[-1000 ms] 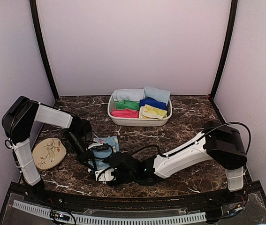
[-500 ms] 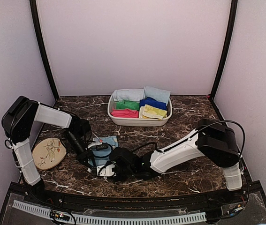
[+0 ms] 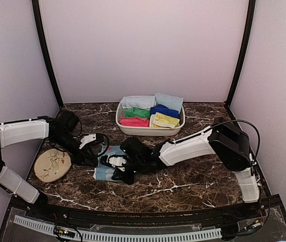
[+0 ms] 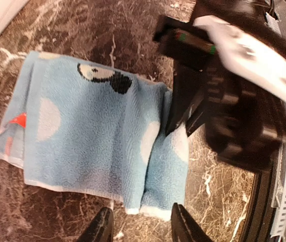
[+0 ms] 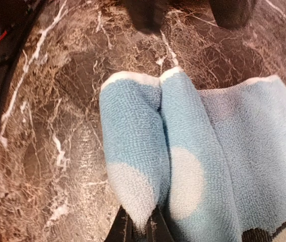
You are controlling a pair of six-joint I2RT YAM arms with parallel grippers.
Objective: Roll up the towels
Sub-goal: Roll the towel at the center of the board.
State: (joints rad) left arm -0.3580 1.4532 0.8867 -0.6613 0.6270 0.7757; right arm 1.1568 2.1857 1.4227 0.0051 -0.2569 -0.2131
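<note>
R gripper (image 5: 138,226) clamps rolled fold of spotted towel (image 4: 97,136); L gripper (image 4: 140,224) fingers apart, empty, just off its edge. Red mark (image 4: 15,121) on towel, no legible txt.

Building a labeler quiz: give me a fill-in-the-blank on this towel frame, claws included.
1. The right claw is ___ on the folded end of the towel.
2. The left claw is ___, gripping nothing.
3. In the top view, the plate lies to the ___ of the towel.

Missing words: shut; open; left.
</note>
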